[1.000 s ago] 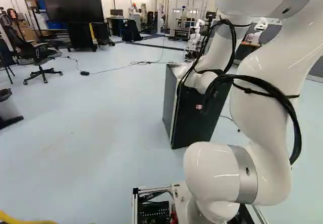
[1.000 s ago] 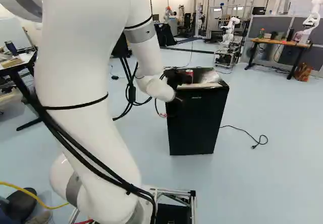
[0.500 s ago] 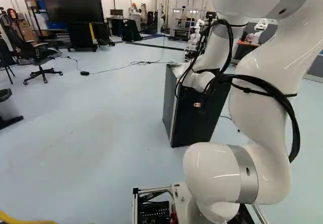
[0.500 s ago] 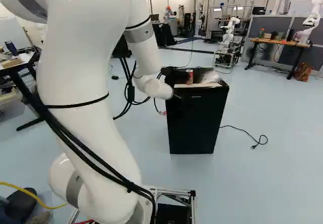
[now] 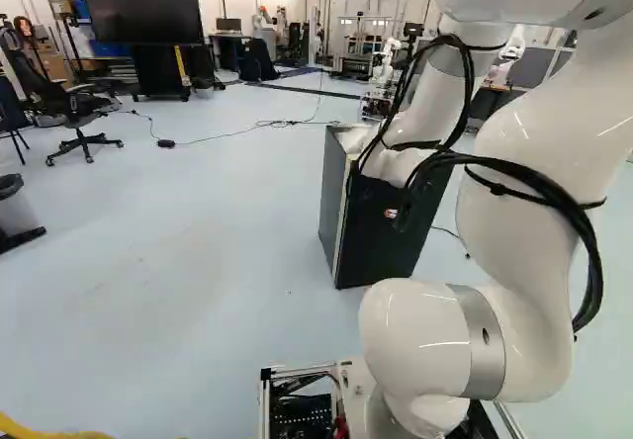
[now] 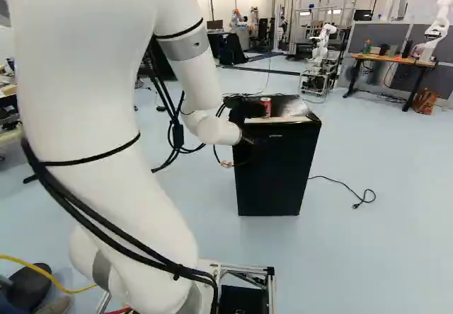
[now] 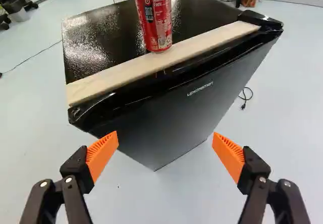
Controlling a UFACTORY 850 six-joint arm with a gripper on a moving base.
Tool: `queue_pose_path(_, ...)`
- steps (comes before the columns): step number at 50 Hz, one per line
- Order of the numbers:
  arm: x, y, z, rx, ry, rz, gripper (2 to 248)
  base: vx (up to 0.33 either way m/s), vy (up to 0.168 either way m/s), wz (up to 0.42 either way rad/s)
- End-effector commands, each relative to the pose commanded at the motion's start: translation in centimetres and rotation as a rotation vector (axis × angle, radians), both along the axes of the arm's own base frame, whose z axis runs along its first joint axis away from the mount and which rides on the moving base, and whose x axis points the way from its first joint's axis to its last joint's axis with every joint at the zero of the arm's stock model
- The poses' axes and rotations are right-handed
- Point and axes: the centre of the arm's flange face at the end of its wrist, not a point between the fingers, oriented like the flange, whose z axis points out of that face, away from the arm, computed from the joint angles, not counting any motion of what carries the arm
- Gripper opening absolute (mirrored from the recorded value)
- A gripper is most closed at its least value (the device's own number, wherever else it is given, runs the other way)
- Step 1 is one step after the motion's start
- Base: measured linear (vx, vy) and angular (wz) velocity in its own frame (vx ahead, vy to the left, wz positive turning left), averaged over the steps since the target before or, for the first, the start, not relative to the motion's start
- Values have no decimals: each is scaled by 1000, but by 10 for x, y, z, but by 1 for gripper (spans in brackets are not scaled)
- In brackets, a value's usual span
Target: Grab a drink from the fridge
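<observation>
My gripper (image 6: 249,141) is at the near left side of the black fridge (image 6: 276,176) in the right base view, its fingers hard to make out against the dark door. In the wrist view the gripper (image 7: 165,151) stands open, orange pads wide apart with nothing gripped. Ahead of it is the closed fridge door (image 7: 166,113), below a light wooden strip (image 7: 202,45) along the top's front edge. A red drink can (image 7: 154,17) stands upright at that strip, also visible as a red can (image 6: 265,107) in the right base view. The fridge's inside is hidden.
Light glares off the glossy fridge top. A black cable (image 6: 347,187) runs over the floor beside the fridge. Farther back stand another robot (image 6: 322,42) and a wooden table (image 6: 393,59). An office chair (image 5: 74,113) is at the left of the left base view.
The arm's large links have swung left in the right base view and right in the left base view. The wrist has come slightly left in the right base view. The base and fridge stay put.
</observation>
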Motion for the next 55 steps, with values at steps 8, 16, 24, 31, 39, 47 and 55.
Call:
queue_pose_path(8,-8,1,3,-17,-36,-3,247,0,0,0)
queue_pose_path(16,-9,3,7,-36,-77,-2,247,0,0,0)
queue_pose_path(24,-4,3,11,-56,-122,1,247,0,0,0)
queue_pose_path(31,5,3,14,-74,-164,3,247,0,0,0)
queue_pose_path(39,20,1,18,-95,-214,6,247,0,0,0)
queue_pose_path(47,35,-1,22,-116,-265,8,247,0,0,0)
queue_pose_path(55,50,-2,25,-136,-313,10,247,0,0,0)
